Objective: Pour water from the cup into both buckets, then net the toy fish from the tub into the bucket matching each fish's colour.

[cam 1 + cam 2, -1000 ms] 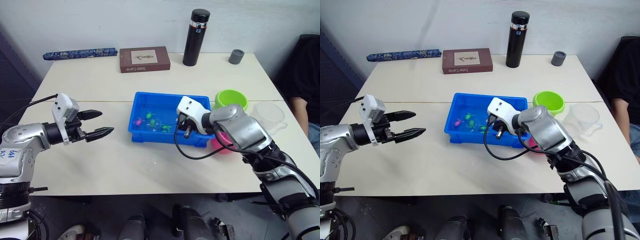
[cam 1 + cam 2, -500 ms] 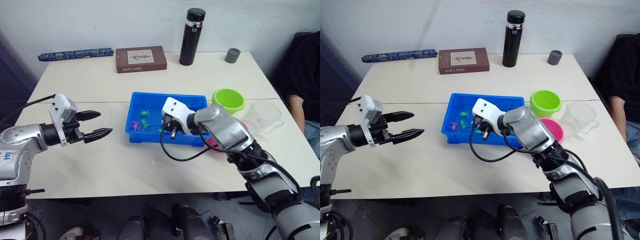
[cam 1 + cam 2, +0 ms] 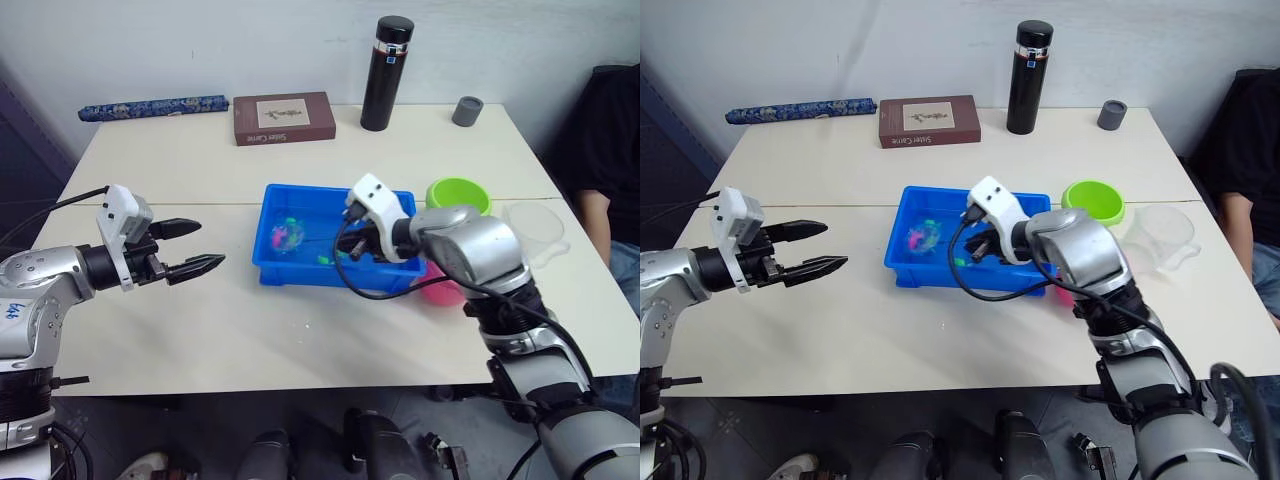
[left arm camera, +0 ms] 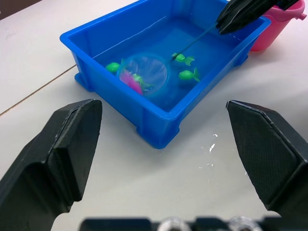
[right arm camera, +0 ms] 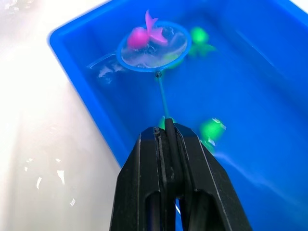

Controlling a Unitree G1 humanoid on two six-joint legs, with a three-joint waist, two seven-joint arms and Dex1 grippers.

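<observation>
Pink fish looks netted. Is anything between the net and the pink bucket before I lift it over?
Only the tub's own rim on that side, and the right gripper and its arm over that path. The net, with the pink fish in its hoop, is toward the tub's far-from-bucket end; the pink bucket stands just outside.

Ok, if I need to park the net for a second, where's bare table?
The broad patch in front of the blue tub, between the left gripper and the right gripper, is free, as is the stretch between tub and book. It is crowded to the tub's right: green bucket, pink bucket and clear cup.
</observation>
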